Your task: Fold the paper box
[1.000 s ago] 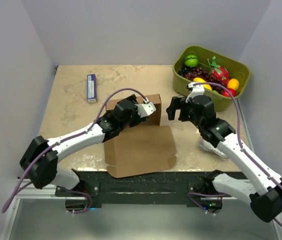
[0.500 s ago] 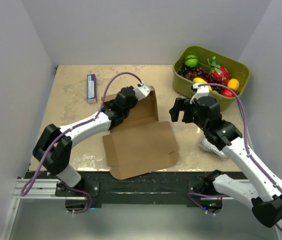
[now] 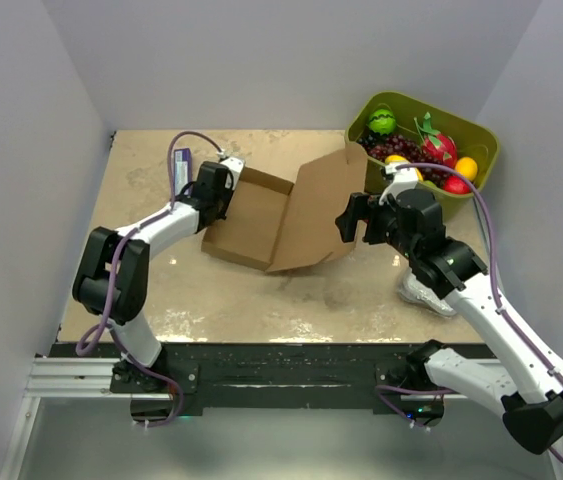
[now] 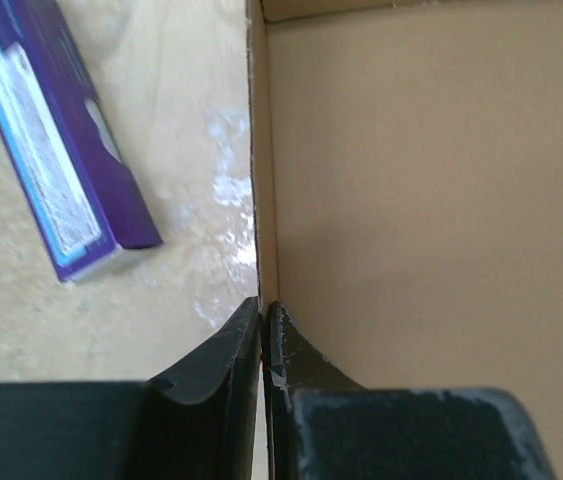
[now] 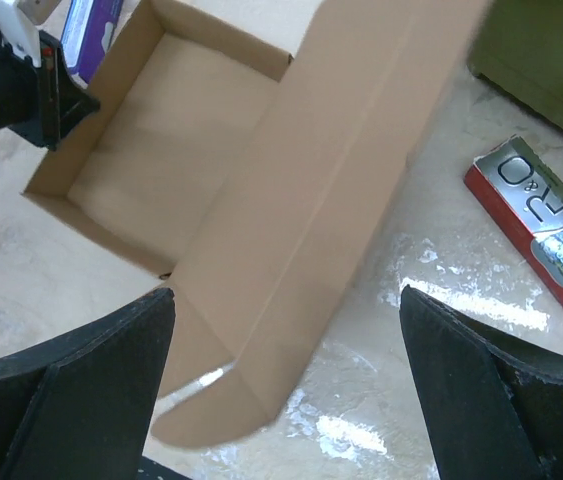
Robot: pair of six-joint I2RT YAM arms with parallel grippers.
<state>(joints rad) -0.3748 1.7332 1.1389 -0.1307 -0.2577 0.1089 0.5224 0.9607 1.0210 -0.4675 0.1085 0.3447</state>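
Table (image 3: 161, 290) holds paper box (image 3: 251, 222) centre-left: shallow tray w/ lid flap tilted up toward green bin (image 3: 481, 150). Right gripper (image 3: 354, 218) hangs over flap, fingers spread wide, nothing held. Left gripper (image 4: 262, 310) pinches tray's left wall, fingers nearly closed on cardboard. Purple carton (image 4: 51, 150) lies nearby.

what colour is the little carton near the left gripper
The carton is purple with a pale panel; clearest in left wrist view.

Brown paper box (image 3: 251, 225) is lying mid-table, walls standing up, lid flap tilting open rightward; my left gripper (image 4: 263, 312) is pinching its left wall.
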